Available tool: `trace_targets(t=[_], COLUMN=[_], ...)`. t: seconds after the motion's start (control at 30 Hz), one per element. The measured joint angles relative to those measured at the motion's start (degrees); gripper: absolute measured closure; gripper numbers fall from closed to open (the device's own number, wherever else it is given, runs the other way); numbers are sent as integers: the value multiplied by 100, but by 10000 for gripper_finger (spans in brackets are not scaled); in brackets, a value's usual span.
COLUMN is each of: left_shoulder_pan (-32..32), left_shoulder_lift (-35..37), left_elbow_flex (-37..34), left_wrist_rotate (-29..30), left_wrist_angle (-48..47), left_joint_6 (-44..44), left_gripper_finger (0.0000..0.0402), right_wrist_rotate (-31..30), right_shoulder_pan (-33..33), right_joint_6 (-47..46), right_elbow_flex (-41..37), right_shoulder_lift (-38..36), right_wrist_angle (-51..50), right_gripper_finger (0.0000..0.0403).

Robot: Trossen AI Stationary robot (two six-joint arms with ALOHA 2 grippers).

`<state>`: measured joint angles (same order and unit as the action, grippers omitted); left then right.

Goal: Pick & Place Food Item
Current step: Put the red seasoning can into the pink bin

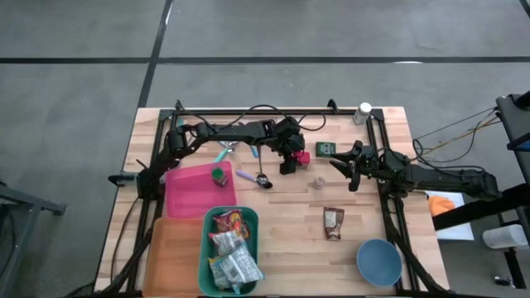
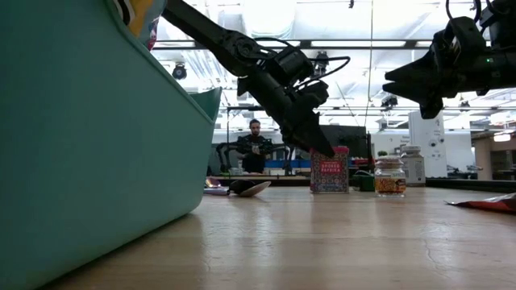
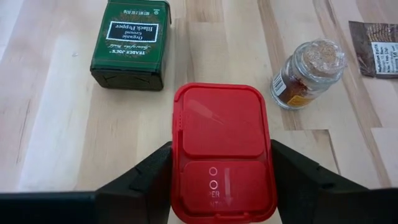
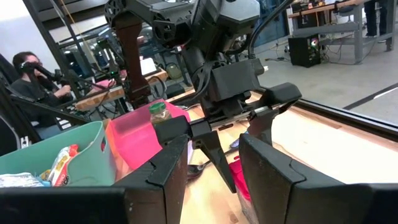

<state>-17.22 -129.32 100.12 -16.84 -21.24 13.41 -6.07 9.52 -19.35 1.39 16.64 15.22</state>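
A tin with a red lid (image 3: pixel 224 149) stands upright on the table near its middle (image 1: pixel 304 157), patterned side showing in the low view (image 2: pixel 329 171). My left gripper (image 3: pixel 221 186) reaches in from the table's left (image 1: pixel 289 162) and is shut on the tin's top. My right gripper (image 1: pixel 348 165) hovers to the tin's right, held level and open (image 4: pixel 214 180), nothing between its fingers. A brown food packet (image 1: pixel 333 223) lies flat on the table nearer the front. My left gripper pinches the tin's red lid between its two fingers, one on each long side (image 3: pixel 175 180), at the near end of the lid. The fingers slant down from the table's left (image 2: pixel 310 133). The tin stays upright with its base on the table.
A green pepper tin (image 3: pixel 130 43) and a small glass spice jar (image 3: pixel 308 73) stand close beyond the red tin. A teal bin of snack bags (image 1: pixel 230 248), a pink tray (image 1: pixel 199 194), an orange tray (image 1: pixel 174 261), a spoon (image 1: pixel 258 178) and a blue bowl (image 1: pixel 379 261) are nearby.
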Motion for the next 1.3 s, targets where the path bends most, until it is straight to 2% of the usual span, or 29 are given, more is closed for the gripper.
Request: trace_targets(t=[0.37,0.6,0.83,1.03,1.17,1.3], left_shoulder_pan=[-1,43,392,901,1306,1680], left_shoulder_lift=[419,1244,2362,3280,3887,4590], left_elbow_flex=[0,-2,-2,-87,-444,-1103], left_wrist_rotate=[-6,426,1524,2554,3362,3971], left_wrist_angle=[-171,-936,-2243,-3494,-3923,-4029], left_joint_6=[-286,-648,-1175,-2164,-3181,-3990], left_gripper_finger=[196,196,195,195,195,195], right_wrist_rotate=[0,0,3,2,2,2], right_shoulder_pan=[-2,0,-2,0,-1,-1], right_joint_6=[-1,-1,-1,1,1,0], right_elbow_flex=[0,0,0,0,-1,-1], right_shoulder_lift=[0,8,4,8,15,31], right_wrist_angle=[0,-2,-7,-4,-4,-4], right_gripper_finger=[261,261,261,261,261,261])
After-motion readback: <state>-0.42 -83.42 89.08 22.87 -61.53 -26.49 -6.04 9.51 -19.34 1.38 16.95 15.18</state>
